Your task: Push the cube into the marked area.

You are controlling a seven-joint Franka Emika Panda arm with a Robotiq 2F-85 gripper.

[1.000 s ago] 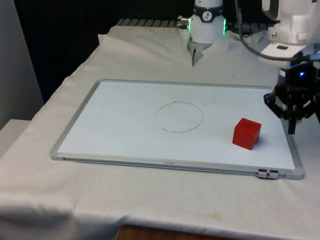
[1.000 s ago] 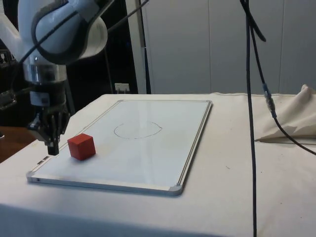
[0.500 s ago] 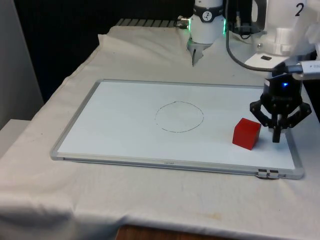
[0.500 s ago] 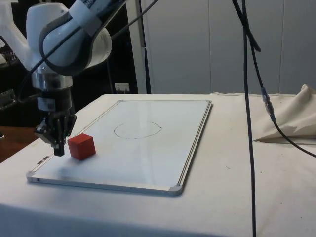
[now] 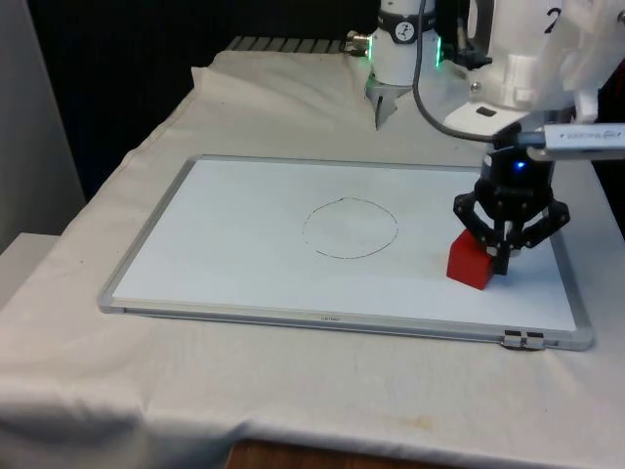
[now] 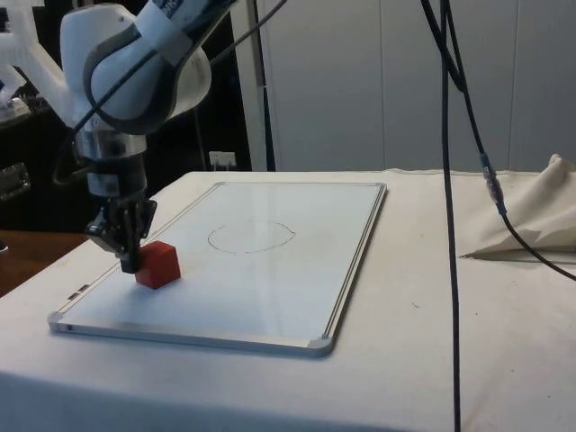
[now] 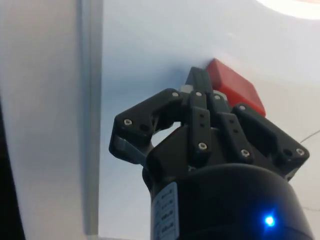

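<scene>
The red cube sits on the whiteboard at about four o'clock from the drawn circle, well outside it. The gripper presses its closed fingers, holding nothing, against the cube's far side from the circle, so as to shove it toward ten o'clock.

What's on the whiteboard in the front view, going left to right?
Whiteboard's left frame edge → drawn circle → red cube → gripper against the cube's right side → whiteboard's right frame edge.
</scene>
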